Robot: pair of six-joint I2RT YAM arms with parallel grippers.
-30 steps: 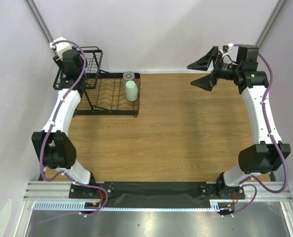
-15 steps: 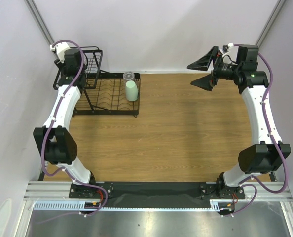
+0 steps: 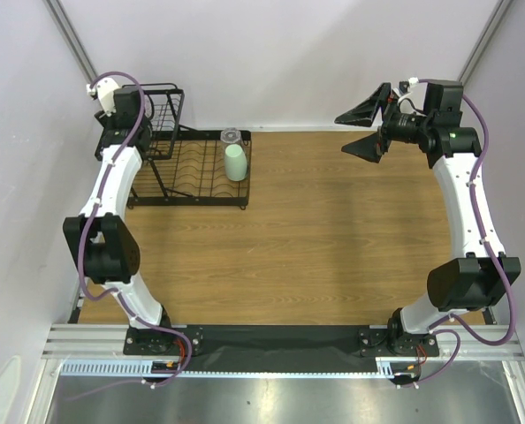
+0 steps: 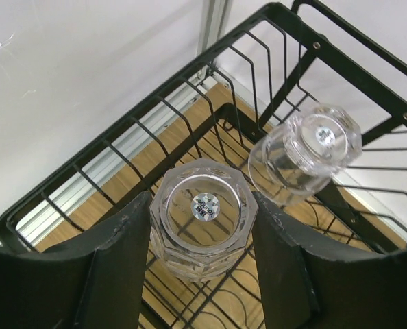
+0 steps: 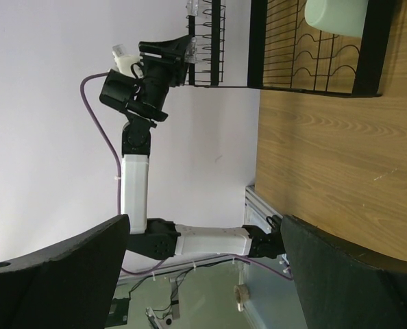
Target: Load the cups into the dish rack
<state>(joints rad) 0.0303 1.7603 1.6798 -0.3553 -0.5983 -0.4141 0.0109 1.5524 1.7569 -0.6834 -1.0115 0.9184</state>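
The left gripper [image 4: 202,205] had its jaws clamped on a glass cup [image 4: 203,229] over the dish rack's [image 4: 73,185] raised basket, beside a second cup [image 4: 306,154] there. Lowering it straight, clear of that neighbour, looked wisest. The right gripper [image 3: 358,130] hung well away, jaws wide apart.

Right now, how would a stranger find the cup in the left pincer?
Look at the black dish rack at the table's far left, then its raised basket. Of two clear cups there, it is the one in the left pincer; the other stands upside down in the basket.
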